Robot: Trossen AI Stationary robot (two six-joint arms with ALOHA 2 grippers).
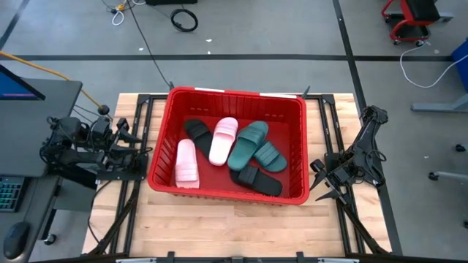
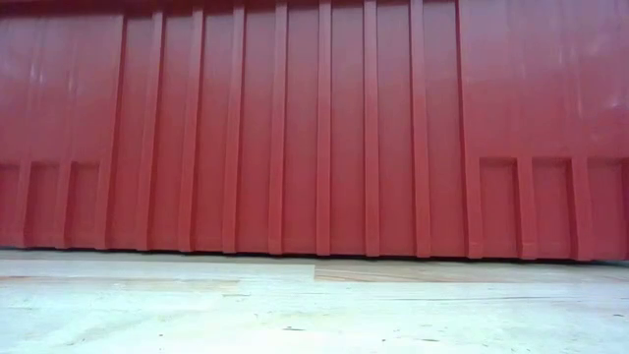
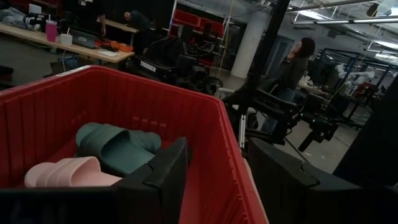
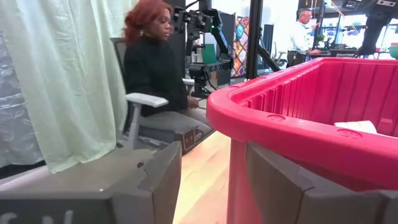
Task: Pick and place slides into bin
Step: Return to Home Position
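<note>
Jaws of the left gripper (image 3: 216,150) stand partly open beside the bin (image 1: 234,93); the right gripper (image 4: 211,152) is partly open too, at the opposite side. The bin, red ribbed plastic, sits on the wooden table (image 1: 219,230). Inside lie six smooth slides (image 1: 223,140): two pink, two green, two black. The low view shows only its wall.

My left arm (image 1: 88,142) folded high at own side, wrist about level. left gripper (image 1: 137,152) points inward, toward other arm. Fingers (image 3: 163,177) spread apart, gripping nothing.

My right arm (image 1: 360,150) folded at opposite side, well apart from left. right gripper (image 1: 323,183) points inward, about level. Fingers (image 4: 160,177) spread likewise, gripping nothing.
</note>
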